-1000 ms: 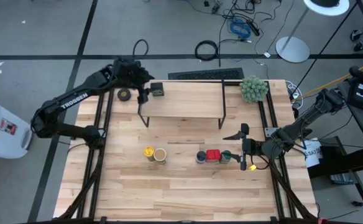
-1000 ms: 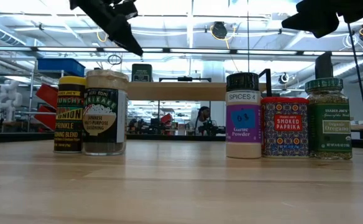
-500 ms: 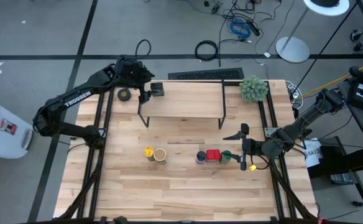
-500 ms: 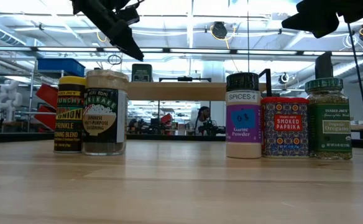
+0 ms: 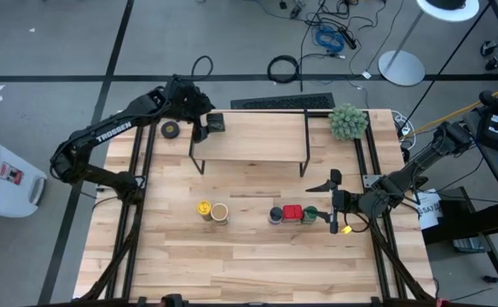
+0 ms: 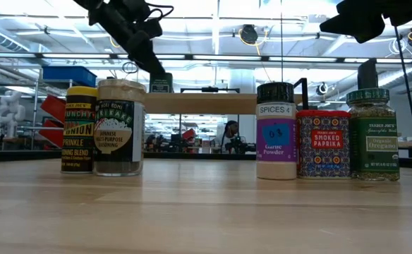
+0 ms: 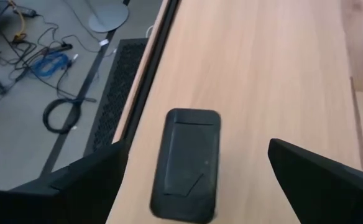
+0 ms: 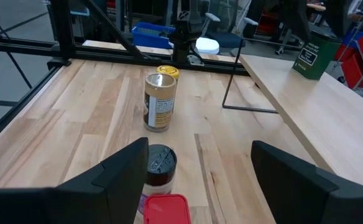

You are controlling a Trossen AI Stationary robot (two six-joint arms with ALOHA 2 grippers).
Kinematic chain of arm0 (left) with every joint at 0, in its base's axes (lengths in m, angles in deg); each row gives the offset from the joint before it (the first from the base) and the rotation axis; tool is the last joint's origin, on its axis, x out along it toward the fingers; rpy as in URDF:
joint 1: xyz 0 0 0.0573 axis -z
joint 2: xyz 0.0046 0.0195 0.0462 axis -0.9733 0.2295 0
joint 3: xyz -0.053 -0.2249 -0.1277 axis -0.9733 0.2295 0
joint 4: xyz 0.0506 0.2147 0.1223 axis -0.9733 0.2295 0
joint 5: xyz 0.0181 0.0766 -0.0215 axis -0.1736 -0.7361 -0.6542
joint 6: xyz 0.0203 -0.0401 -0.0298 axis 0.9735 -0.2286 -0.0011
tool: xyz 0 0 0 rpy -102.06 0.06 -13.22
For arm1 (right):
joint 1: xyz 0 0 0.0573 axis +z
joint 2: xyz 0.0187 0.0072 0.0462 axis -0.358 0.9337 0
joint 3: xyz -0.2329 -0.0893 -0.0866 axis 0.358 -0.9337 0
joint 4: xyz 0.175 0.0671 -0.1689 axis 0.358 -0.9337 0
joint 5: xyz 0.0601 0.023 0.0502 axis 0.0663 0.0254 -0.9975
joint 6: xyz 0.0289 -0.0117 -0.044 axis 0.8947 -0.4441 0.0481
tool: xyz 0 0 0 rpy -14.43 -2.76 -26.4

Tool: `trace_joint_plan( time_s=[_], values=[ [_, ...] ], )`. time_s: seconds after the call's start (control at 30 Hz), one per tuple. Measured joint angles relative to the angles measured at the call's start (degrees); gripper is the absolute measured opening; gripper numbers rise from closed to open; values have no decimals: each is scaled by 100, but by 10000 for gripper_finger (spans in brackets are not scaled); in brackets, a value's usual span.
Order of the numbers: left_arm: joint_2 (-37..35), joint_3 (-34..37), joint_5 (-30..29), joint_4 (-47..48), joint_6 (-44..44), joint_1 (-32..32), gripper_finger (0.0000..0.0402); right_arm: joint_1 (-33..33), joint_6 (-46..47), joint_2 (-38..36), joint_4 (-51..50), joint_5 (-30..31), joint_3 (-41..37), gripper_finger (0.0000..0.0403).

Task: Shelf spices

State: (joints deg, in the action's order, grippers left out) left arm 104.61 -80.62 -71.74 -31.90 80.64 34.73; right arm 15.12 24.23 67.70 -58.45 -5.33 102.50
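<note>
Left end effector (image 5: 203, 124) hangs with fingers spread just above the dark boxy tin (image 5: 216, 123), which stands on the left end of the shelf (image 5: 257, 141). Five spices (image 5: 293, 213) stand on the surface (image 5: 249, 256) in front. Right end effector (image 5: 334, 203) waits beside the green-lidded jar (image 5: 310, 215), spread, holding nothing.

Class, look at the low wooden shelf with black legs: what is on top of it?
Only one item stands on the light wooden shelf: a dark boxy tin at its left end, below the open left end effector. Nothing else shows there.
</note>
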Motion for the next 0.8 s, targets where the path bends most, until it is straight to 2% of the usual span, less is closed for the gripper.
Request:
trace_joint_plan(
  time_s=[0.47, 0.8],
  values=[
    [9, 0, 164, 52, 117, -76, 394, 0, 0, 0, 0, 0, 0, 272],
    [9, 0, 168, 145, 122, -74, 331, 2, 0, 0, 2, 0, 0, 272]
  ],
)
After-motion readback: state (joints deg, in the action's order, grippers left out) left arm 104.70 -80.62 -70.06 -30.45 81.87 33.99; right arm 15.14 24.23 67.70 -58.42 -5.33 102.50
